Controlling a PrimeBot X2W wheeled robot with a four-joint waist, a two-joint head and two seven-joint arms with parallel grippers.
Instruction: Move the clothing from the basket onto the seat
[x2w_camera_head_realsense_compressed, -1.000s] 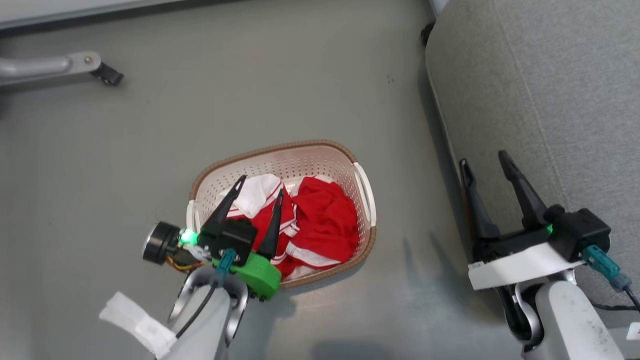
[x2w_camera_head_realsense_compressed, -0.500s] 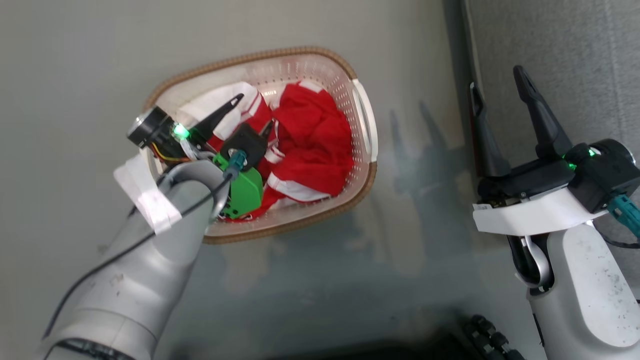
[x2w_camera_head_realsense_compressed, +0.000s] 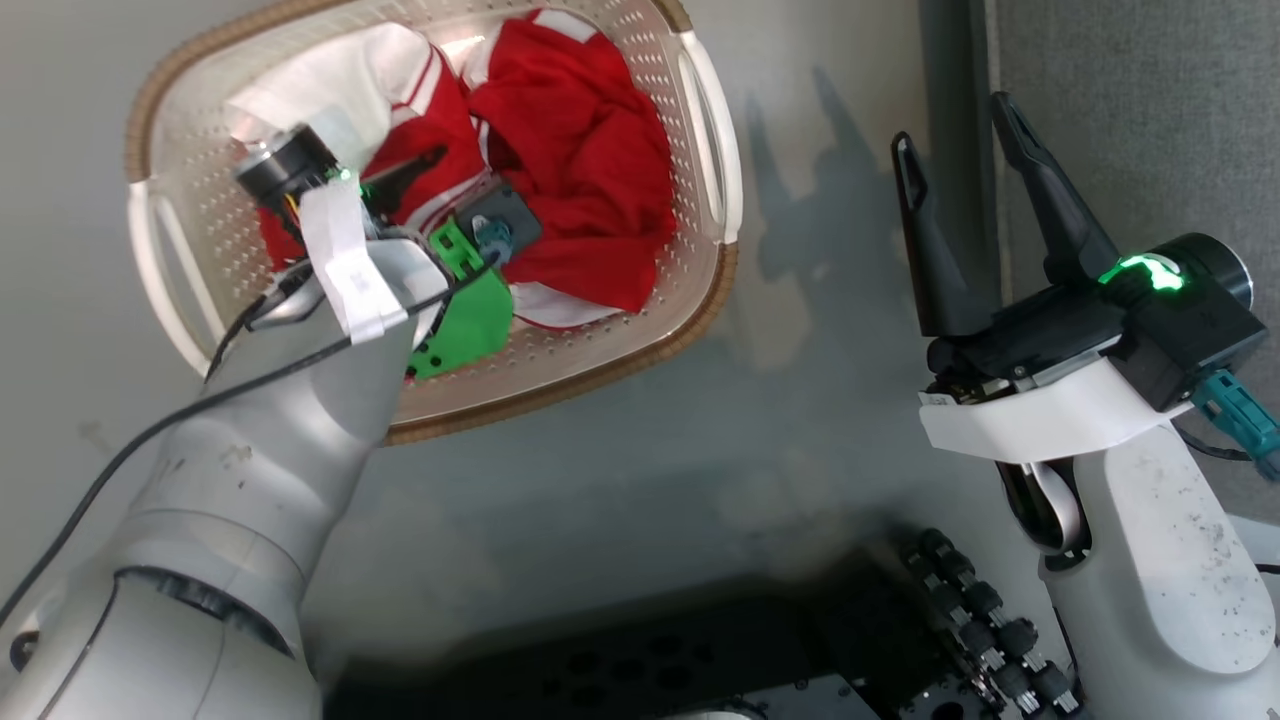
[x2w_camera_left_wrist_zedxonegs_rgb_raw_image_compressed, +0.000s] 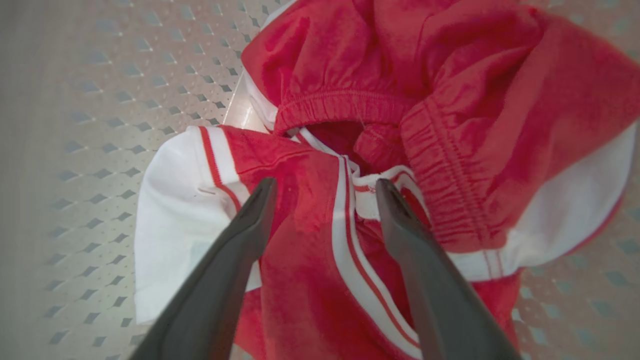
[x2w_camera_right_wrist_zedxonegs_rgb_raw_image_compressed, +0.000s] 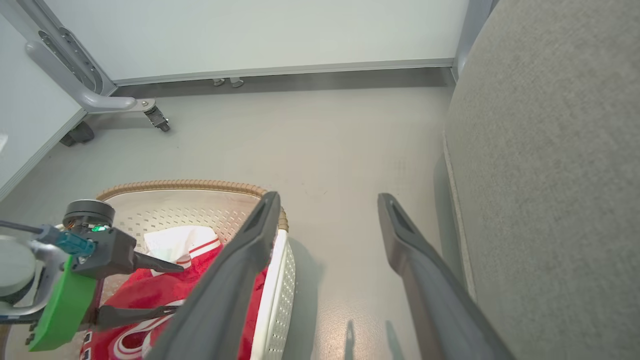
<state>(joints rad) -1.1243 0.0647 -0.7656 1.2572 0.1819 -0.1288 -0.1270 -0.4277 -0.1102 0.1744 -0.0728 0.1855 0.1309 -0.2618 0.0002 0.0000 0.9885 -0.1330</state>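
Observation:
The basket (x2w_camera_head_realsense_compressed: 600, 375), cream with a brown rim, stands on the floor. The clothing (x2w_camera_head_realsense_compressed: 570, 150), red with white stripes and panels, lies crumpled inside it. My left gripper (x2w_camera_head_realsense_compressed: 460, 170) reaches down into the basket. In the left wrist view it (x2w_camera_left_wrist_zedxonegs_rgb_raw_image_compressed: 326, 182) is open, its fingers straddling a red fold of the clothing (x2w_camera_left_wrist_zedxonegs_rgb_raw_image_compressed: 450, 100) with white stripe trim, nothing gripped. I cannot tell whether the tips touch the fabric. My right gripper (x2w_camera_head_realsense_compressed: 952, 120) hangs open and empty over the floor beside the grey seat (x2w_camera_head_realsense_compressed: 1150, 100). The right wrist view shows the seat (x2w_camera_right_wrist_zedxonegs_rgb_raw_image_compressed: 550, 175) to the right of that gripper (x2w_camera_right_wrist_zedxonegs_rgb_raw_image_compressed: 328, 197).
My dark wheeled base (x2w_camera_head_realsense_compressed: 900, 640) lies along the bottom of the head view. A grey metal leg with a caster (x2w_camera_right_wrist_zedxonegs_rgb_raw_image_compressed: 145, 107) stands at the far left by the pale wall (x2w_camera_right_wrist_zedxonegs_rgb_raw_image_compressed: 300, 40). Bare grey floor (x2w_camera_right_wrist_zedxonegs_rgb_raw_image_compressed: 340, 140) lies between basket and seat.
The head camera has tipped down, so the whole picture shifted. My left gripper has gone from above the basket's near rim down into it, over the clothing. The right gripper stays open.

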